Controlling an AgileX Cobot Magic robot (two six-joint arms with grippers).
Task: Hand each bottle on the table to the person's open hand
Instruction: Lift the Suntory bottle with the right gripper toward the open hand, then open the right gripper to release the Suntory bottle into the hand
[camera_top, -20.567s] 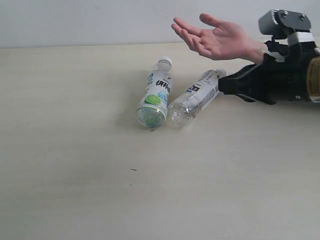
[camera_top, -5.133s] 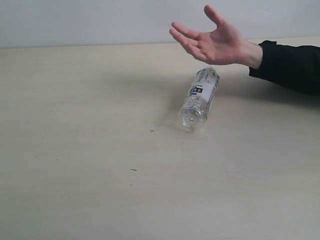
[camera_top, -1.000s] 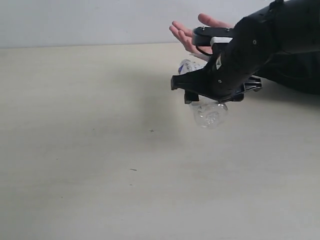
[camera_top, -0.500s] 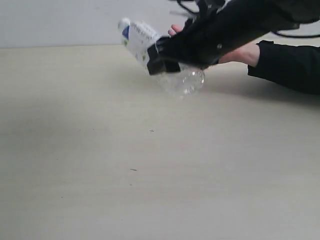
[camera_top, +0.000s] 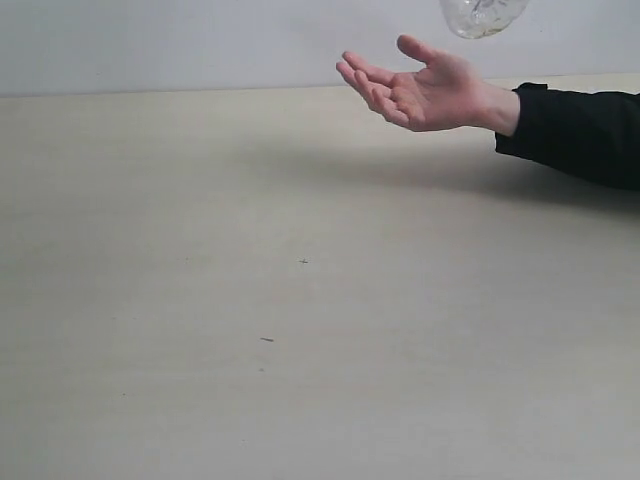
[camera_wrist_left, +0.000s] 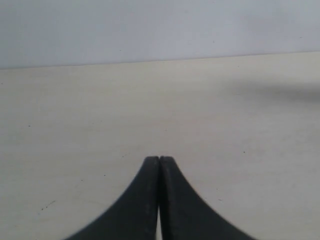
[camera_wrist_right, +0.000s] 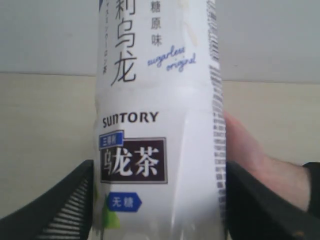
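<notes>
A white-labelled bottle (camera_wrist_right: 157, 125) fills the right wrist view, and my right gripper (camera_wrist_right: 159, 200) is shut on its sides. In the exterior view only the clear bottom of that bottle (camera_top: 482, 15) shows at the top edge, above the person's open hand (camera_top: 415, 88); the right gripper itself is out of that frame. The hand is held palm up over the far side of the table (camera_top: 250, 300), and part of the hand (camera_wrist_right: 250, 160) shows behind the bottle. My left gripper (camera_wrist_left: 159, 159) is shut with nothing in it, well above bare table (camera_wrist_left: 75, 115). No other bottles show.
The person's black sleeve (camera_top: 580, 130) reaches in from the right edge. A pale wall (camera_top: 150, 40) runs behind the table. A few tiny dark specks (camera_top: 266, 339) mark the tabletop.
My right gripper has lifted the white-labelled bottle off the table and risen out of the exterior frame; the bottle now hangs above the hand. Earlier, the green-and-white bottle left the table.
</notes>
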